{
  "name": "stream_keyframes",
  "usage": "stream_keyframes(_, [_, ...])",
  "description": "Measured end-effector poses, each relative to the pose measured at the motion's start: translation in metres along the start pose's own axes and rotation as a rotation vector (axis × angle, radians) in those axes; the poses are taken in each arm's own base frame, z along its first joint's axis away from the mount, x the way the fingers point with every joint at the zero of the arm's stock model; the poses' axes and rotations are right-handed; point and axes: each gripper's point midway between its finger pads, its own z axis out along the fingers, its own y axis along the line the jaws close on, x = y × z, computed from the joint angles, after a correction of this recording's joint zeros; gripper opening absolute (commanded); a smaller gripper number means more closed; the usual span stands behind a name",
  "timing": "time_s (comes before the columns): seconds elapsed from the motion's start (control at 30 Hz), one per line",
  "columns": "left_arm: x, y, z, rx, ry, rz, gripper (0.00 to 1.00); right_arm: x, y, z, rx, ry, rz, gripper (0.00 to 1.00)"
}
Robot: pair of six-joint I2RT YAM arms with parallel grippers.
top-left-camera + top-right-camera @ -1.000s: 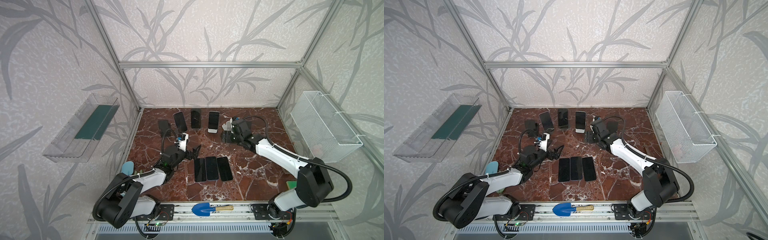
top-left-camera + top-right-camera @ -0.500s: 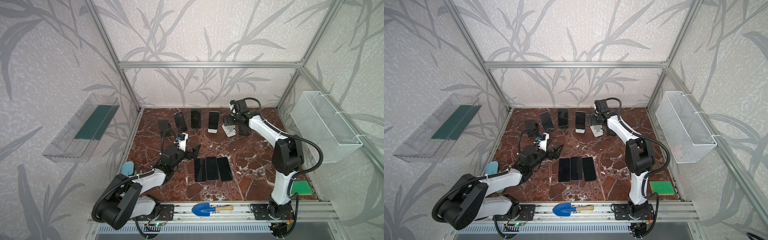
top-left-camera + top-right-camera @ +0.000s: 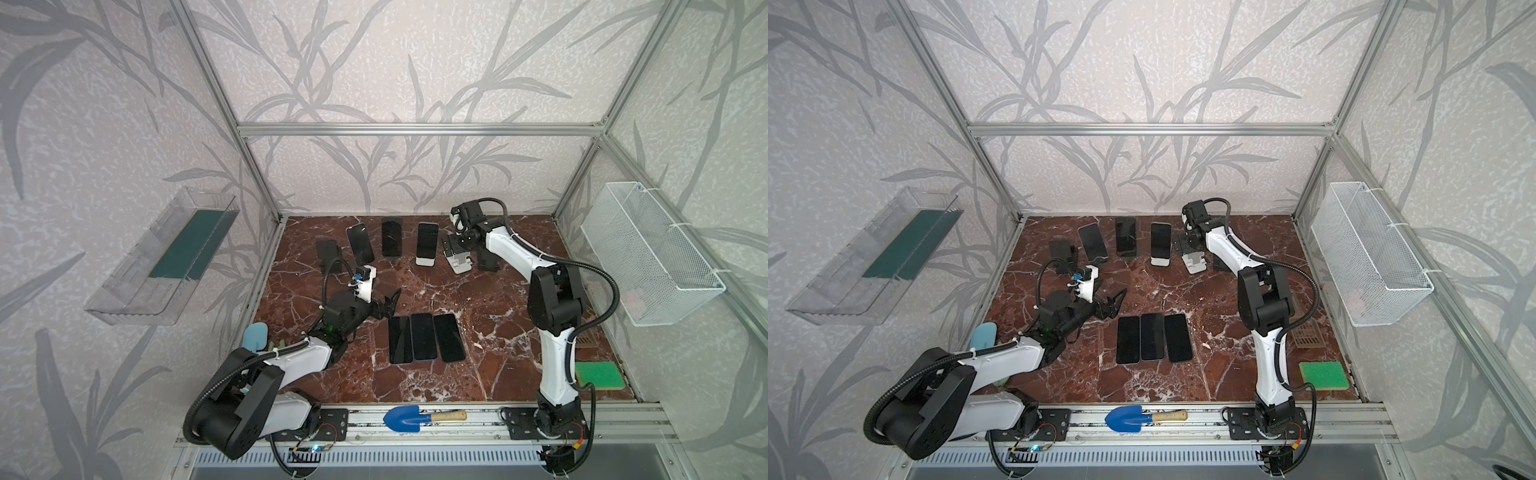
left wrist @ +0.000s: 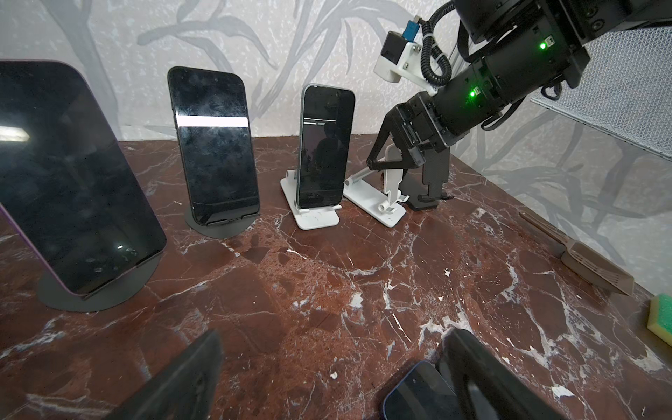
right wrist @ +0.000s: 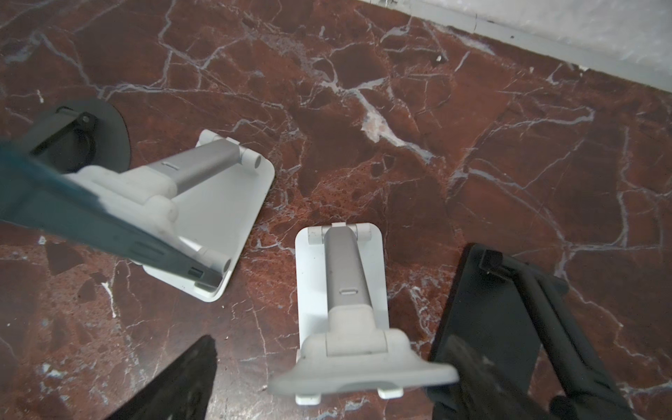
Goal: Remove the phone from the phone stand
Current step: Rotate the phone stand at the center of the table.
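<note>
Right arm [image 3: 552,291] has swung back upright, and my right gripper [image 4: 394,160] now hangs spread wide over the empty stand [image 3: 460,264]. The phone [image 3: 427,243] sits propped on its phone stand [image 3: 425,262] just left of that. My left gripper [image 3: 388,305] gapes too, well in front.

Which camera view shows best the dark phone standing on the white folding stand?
The left wrist view: the dark phone faces it, whole and sharp. The right wrist view catches only its blurred edge; both top views show it small.
</note>
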Motion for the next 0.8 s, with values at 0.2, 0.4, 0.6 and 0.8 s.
stream_keyframes(0.2, [0.0,0.0,0.0,0.0,0.0,0.0,0.96,0.008,-0.006,0.014,0.016,0.025,0.009,0.97])
stream_keyframes(0.4, [0.0,0.0,0.0,0.0,0.0,0.0,0.97,0.007,-0.016,0.021,0.021,0.026,0.03,0.91])
stream_keyframes(0.6, [0.0,0.0,0.0,0.0,0.0,0.0,0.97,0.003,-0.017,0.022,0.011,0.008,0.037,0.8])
stream_keyframes(0.8, [0.0,0.0,0.0,0.0,0.0,0.0,0.96,0.0,-0.012,0.024,-0.01,-0.005,0.039,0.7])
